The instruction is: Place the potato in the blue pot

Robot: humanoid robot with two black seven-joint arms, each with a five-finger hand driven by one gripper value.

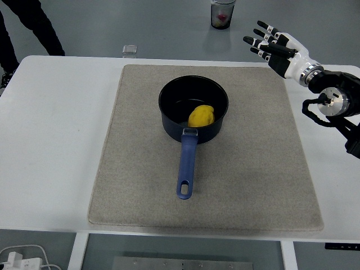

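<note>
the fingers [263, 38] of the right hand [275, 48] are spread and released, holding nothing, up at about 1 o'clock from the pot and well apart from it, beyond the mat's far right corner; the left hand is not in view. the potato [202, 115] lies inside the blue pot [193, 107], toward its 4 o'clock side, so the task looks done. judging by looks, the potato is firm, light and rounded, a little slick, best taken across its short width from above. the pot's handle [186, 166] points to 6 o'clock on the grey mat [140, 185] on the white table [56, 140]. a small clear cup [130, 50] and a glass [223, 14] sit at 11 and 12 o'clock, a person's leg [34, 25] further off; nothing blocks the pot
</note>
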